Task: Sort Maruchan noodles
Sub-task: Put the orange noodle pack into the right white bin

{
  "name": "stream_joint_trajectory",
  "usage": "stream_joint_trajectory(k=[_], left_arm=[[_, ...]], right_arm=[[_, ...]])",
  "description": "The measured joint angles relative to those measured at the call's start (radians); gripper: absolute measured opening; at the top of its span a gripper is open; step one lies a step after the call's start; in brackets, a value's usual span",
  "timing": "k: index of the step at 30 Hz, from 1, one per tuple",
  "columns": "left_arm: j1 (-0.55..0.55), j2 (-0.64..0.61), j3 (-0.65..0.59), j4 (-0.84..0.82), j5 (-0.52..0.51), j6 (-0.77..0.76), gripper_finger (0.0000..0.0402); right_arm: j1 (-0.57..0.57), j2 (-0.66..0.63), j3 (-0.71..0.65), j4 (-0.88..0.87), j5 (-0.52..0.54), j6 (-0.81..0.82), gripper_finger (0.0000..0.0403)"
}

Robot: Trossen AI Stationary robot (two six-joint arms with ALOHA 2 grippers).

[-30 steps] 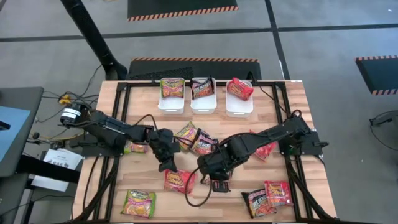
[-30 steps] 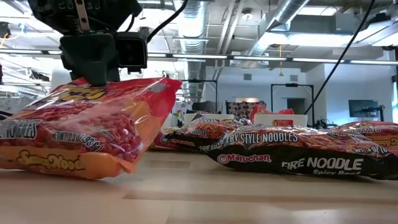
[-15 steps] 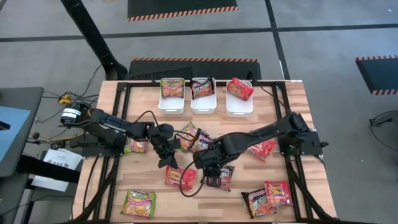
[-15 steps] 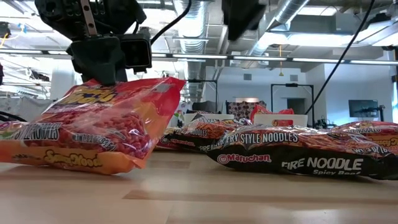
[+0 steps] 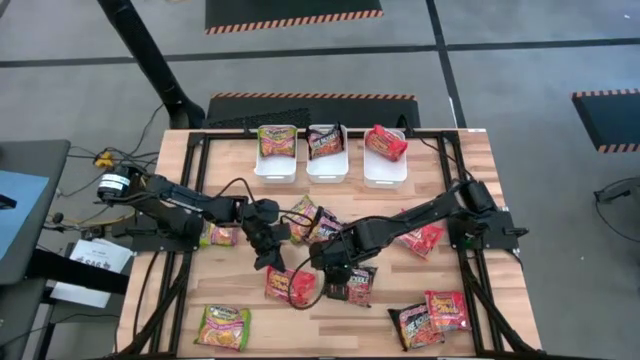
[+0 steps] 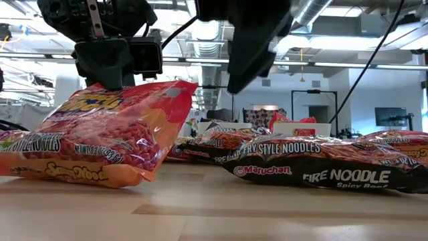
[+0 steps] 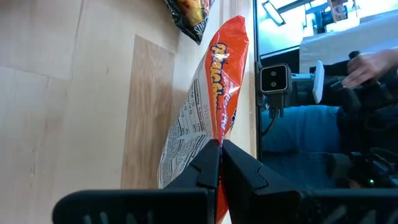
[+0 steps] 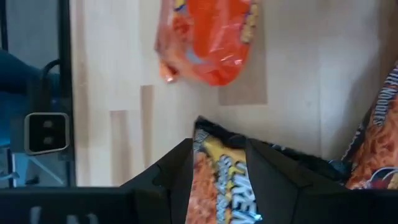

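The wooden bench point(image 5: 470, 180) carries three white bins point(image 5: 276, 165) in a row at its far edge, one packet standing in each: green-yellow, dark, and red. The other Maruchan noodles point(image 5: 318, 226) lie spread over the middle and the near edge, with one green-yellow packet point(image 5: 222, 326) at the near left corner and two more packets point(image 5: 432, 318) at the near right corner.

The left gripper point(image 5: 272, 264) is at the middle of the bench, a little to the left, and its fingers are clenched on the upper edge of a red-orange packet point(image 6: 100, 140). In the low view this packet stands tilted, and its lower edge seems to touch the wood. The right gripper point(image 5: 334, 278) is just beside it, over a dark packet point(image 8: 217, 186). In the right wrist view this packet lies between the two parted fingers point(image 8: 177, 171), but whether they already press on it cannot be told.

To do this step well, the left arm probably should raise the red-orange packet fully clear before it carries it to the bin with the red packet point(image 5: 386, 144), because a thin edge grip can slip. Since the two arms are so near, one should likely move first.
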Motion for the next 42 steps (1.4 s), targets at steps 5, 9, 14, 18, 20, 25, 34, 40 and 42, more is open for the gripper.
stream_joint_trajectory(k=[5,9,14,18,20,25,34,40,42], left_arm=[[0.000,0.000,0.000,0.000,0.001,-0.006,0.0000],[0.000,0.000,0.000,0.000,0.001,-0.008,0.0000],[0.000,0.000,0.000,0.000,0.001,-0.010,0.0000],[0.000,0.000,0.000,0.000,0.001,-0.010,0.0000],[0.000,0.000,0.000,0.000,0.000,-0.010,0.0000],[0.000,0.000,0.000,0.000,0.000,-0.010,0.0000],[0.000,0.000,0.000,0.000,-0.002,-0.007,0.0000],[0.000,0.000,0.000,0.002,-0.003,-0.002,0.0000],[0.000,0.000,0.001,0.000,-0.002,-0.001,0.0000]], right_arm=[[-0.017,0.000,-0.062,0.157,-0.035,0.000,0.0172],[-0.030,-0.001,-0.075,0.207,-0.049,0.000,0.0172],[-0.051,0.000,-0.089,0.263,-0.048,0.003,0.0172],[-0.068,0.000,-0.090,0.306,-0.052,0.007,0.0172],[-0.074,0.000,-0.090,0.316,-0.052,0.008,0.0172],[-0.078,0.000,-0.090,0.330,-0.073,0.044,0.0172],[-0.073,0.000,-0.090,0.364,-0.078,0.121,0.0173],[-0.074,0.034,-0.094,0.351,-0.078,0.170,0.0179],[-0.072,0.033,-0.091,0.366,-0.077,0.169,0.0188]])
